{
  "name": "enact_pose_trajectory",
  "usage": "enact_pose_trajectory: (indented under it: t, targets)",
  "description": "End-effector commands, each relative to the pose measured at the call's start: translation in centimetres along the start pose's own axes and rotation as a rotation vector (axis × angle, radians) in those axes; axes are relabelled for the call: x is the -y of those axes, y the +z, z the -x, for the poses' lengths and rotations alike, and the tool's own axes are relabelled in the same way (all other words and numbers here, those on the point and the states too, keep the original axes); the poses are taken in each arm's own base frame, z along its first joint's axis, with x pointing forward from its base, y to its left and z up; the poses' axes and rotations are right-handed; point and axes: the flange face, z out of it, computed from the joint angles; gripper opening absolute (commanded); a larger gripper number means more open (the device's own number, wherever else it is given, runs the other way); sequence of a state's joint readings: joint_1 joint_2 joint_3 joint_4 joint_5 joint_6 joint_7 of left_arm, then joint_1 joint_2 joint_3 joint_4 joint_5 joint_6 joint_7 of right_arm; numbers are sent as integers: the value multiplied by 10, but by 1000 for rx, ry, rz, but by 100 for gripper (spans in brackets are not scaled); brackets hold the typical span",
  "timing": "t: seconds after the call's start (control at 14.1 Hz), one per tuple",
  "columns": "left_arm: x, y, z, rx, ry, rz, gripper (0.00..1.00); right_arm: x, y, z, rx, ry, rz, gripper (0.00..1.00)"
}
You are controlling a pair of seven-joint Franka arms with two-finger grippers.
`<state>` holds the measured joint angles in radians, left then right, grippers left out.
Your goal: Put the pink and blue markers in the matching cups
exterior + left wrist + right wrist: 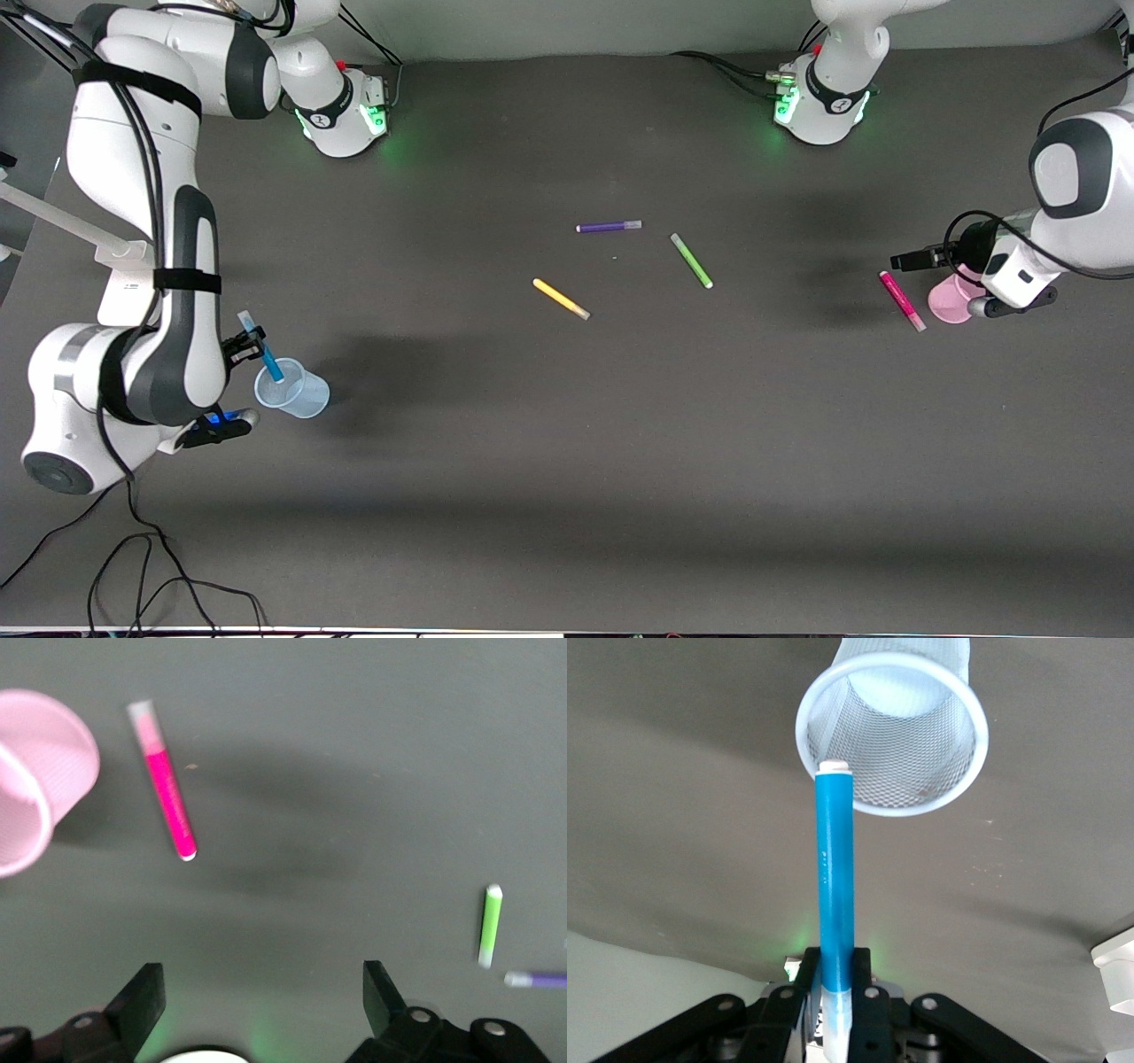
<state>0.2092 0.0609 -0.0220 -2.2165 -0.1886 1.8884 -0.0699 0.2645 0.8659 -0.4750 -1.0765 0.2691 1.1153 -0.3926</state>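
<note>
My right gripper [244, 341] is shut on the blue marker [266, 353] by its pale cap end. It holds the marker tilted, white tip down, at the mouth of the pale blue cup [297, 392] at the right arm's end of the table. The right wrist view shows the gripper [835, 979], the marker [834, 859] and the cup [895, 735] with the tip at its rim. My left gripper [911, 259] is open and empty over the table beside the pink marker [902, 301] and the pink cup [950, 303]. Its wrist view shows the gripper [263, 997], the marker [166, 788] lying flat, and the cup [40, 780].
A yellow pen [561, 299], a purple pen [609, 227] and a lime-green pen [691, 260] lie mid-table. The green pen [490, 926] and the purple pen [539, 979] also show in the left wrist view. Cables lie near the front edge at the right arm's end.
</note>
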Motion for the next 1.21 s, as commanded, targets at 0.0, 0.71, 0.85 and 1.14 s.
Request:
enact_pose_trajectory:
  t: [0.0,0.71,0.85,1.14]
  targets:
    - [4,16,-8,-20,-133,-33,99,-3,7,-12,30,-14,5,0]
    - [0,92,-8,-221,-226,-204,81,-16,26,-35,34,10,45,0]
    - [3,103,-9,-234,-211,-217,81,-18,27,-36,28,12,53,0]
    - [11,132,-6,-332,-165,-193,81,-25,28,-39,18,19,60,0]
